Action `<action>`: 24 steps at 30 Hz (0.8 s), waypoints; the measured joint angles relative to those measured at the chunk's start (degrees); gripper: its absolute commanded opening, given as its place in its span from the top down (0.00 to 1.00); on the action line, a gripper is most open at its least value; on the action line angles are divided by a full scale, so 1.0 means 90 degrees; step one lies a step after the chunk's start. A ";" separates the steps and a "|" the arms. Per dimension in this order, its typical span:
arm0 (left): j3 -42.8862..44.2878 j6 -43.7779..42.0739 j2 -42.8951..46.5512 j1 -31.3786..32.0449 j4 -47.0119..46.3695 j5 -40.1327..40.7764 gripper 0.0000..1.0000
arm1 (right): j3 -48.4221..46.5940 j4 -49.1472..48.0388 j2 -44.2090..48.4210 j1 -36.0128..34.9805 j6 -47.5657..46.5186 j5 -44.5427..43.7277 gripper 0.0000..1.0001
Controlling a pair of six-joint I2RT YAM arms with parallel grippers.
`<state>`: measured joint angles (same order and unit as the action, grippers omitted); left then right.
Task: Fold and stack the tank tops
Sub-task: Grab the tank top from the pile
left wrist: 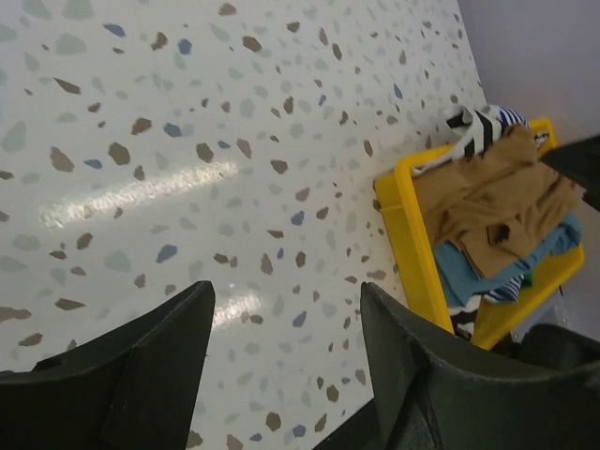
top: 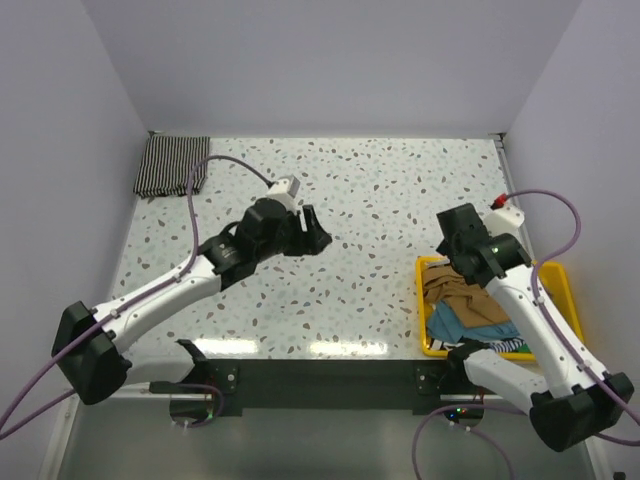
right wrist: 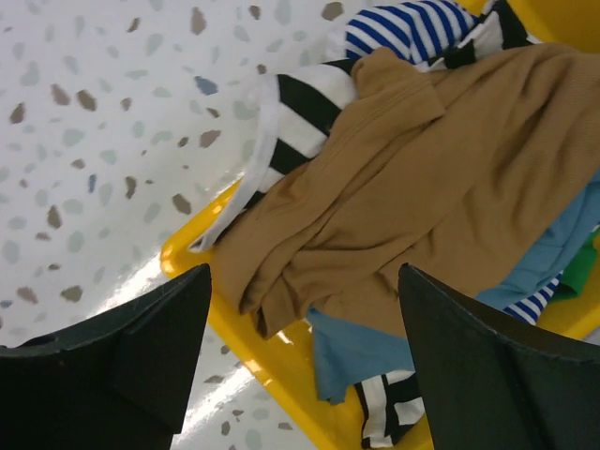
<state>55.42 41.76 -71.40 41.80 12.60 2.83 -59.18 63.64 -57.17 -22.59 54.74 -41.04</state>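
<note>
Top view: we see the thin-striped tank top [top: 172, 166] folded flat at the far left corner of the table [top: 380, 180]. The left gripper [top: 318, 232] hangs over mid-table, well apart from it. The right gripper [top: 450, 240] is over the far end of the yellow bin [top: 562, 290] at the right edge. Its jaw gap is hard to read from above and looks spread. The bin holds a heap, with the tan top [top: 455, 290] uppermost and the teal top [top: 465, 322] under it.

Left wrist: we see its fingers [left wrist: 141, 366] apart with only speckled table between them, so it is unclamped and empty. The bin is off to the right.

Right wrist: we see the fingers [right wrist: 122, 356] spread wide above the heap, clamping nothing. The tan top drapes over a broad black-and-white striped top [right wrist: 314, 103] that hangs over the bin rim. A blue-and-white striped top [right wrist: 403, 28] lies beyond.
</note>
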 measured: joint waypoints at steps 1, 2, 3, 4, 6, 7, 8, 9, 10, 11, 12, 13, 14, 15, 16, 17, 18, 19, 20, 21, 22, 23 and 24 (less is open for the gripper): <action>-0.0124 0.0000 0.0151 0.0240 0.0012 -0.0039 0.32 | 0.0010 -0.0002 -0.0119 0.0277 -0.0051 0.0005 0.16; -0.0223 0.0000 0.0287 0.0444 0.0027 -0.0058 0.32 | 0.0041 -0.0032 -0.0279 0.0554 -0.0109 0.0027 0.16; -0.0299 -0.0002 0.0410 0.0622 0.0046 -0.0078 0.32 | 0.0090 -0.0073 -0.0403 0.0748 -0.0158 0.0051 0.16; -0.0340 -0.0002 0.0495 0.0733 0.0053 -0.0090 0.32 | 0.0182 -0.0146 -0.0522 0.0988 -0.0223 0.0109 0.16; -0.0430 -0.0002 0.0665 0.0903 0.0044 -0.0126 0.32 | 0.0379 -0.0245 -0.0668 0.1464 -0.0374 0.0279 0.18; -0.0474 -0.0002 0.0731 0.0935 0.0039 -0.0134 0.31 | 0.0471 -0.0301 -0.0712 0.1683 -0.0437 0.0364 0.18; -0.0517 -0.0002 0.0789 0.0945 0.0036 -0.0134 0.31 | 0.0556 -0.0367 -0.0750 0.1875 -0.0503 0.0435 0.19; -0.0568 -0.0002 0.0845 0.0947 0.0039 -0.0136 0.31 | 0.0622 -0.0430 -0.0797 0.2033 -0.0554 0.0510 0.21; -0.0617 -0.0002 0.0899 0.0947 0.0036 -0.0138 0.31 | 0.0680 -0.0520 -0.0862 0.2152 -0.0595 0.0559 0.24; -0.0661 -0.0005 0.0942 0.0947 0.0041 -0.0143 0.31 | 0.0729 -0.0614 -0.0957 0.2244 -0.0641 0.0636 0.25; -0.0690 -0.0005 0.0971 0.0947 0.0039 -0.0148 0.31 | 0.0775 -0.0736 -0.1069 0.2302 -0.0675 0.0704 0.27; -0.0716 -0.0010 0.0993 0.0947 0.0039 -0.0151 0.31 | 0.0816 -0.0857 -0.1200 0.2341 -0.0707 0.0750 0.33; -0.0731 -0.0044 0.1001 0.0947 0.0041 -0.0155 0.31 | 0.0867 -0.0993 -0.1331 0.2353 -0.0743 0.0828 0.37; -0.0731 -0.0053 0.1001 0.0947 0.0044 -0.0163 0.31 | 0.0911 -0.1095 -0.1428 0.2358 -0.0763 0.0865 0.42; -0.0731 -0.0073 0.1001 0.0947 0.0044 -0.0175 0.31 | 0.0967 -0.1200 -0.1540 0.2363 -0.0784 0.0894 0.49; -0.0731 -0.0095 0.1001 0.0947 0.0039 -0.0175 0.31 | 0.1039 -0.1321 -0.1659 0.2363 -0.0814 0.0959 0.54; -0.0731 -0.0100 0.1001 0.0947 0.0041 -0.0175 0.31 | 0.1069 -0.1372 -0.1698 0.2365 -0.0828 0.0991 0.60; -0.0733 -0.0104 0.1001 0.0947 0.0041 -0.0175 0.31 | 0.1115 -0.1443 -0.1739 0.2378 -0.0855 0.1020 0.73; -0.0733 -0.0107 0.1001 0.0947 0.0041 -0.0172 0.31 | 0.1141 -0.1481 -0.1758 0.2385 -0.0911 0.1032 0.82; -0.0733 -0.0107 0.1003 0.0947 0.0041 -0.0172 0.31 | 0.1161 -0.1523 -0.1763 0.2392 -0.0928 0.1039 0.90; -0.0733 -0.0112 0.1005 0.0947 0.0041 -0.0170 0.31 | 0.1163 -0.1549 -0.1763 0.2397 -0.0942 0.1039 1.00; -0.0733 -0.0117 0.1005 0.0947 0.0041 -0.0168 0.31 | 0.1163 -0.1571 -0.1756 0.2407 -0.0981 0.1039 1.00; -0.0733 -0.0124 0.1008 0.0947 0.0041 -0.0163 0.31 | 0.1163 -0.1579 -0.1746 0.2412 -0.0996 0.1042 1.00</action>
<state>48.82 40.64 -62.33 50.33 12.97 1.37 -48.71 49.43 -72.88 -0.89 45.78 -31.66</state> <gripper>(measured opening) 0.690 0.036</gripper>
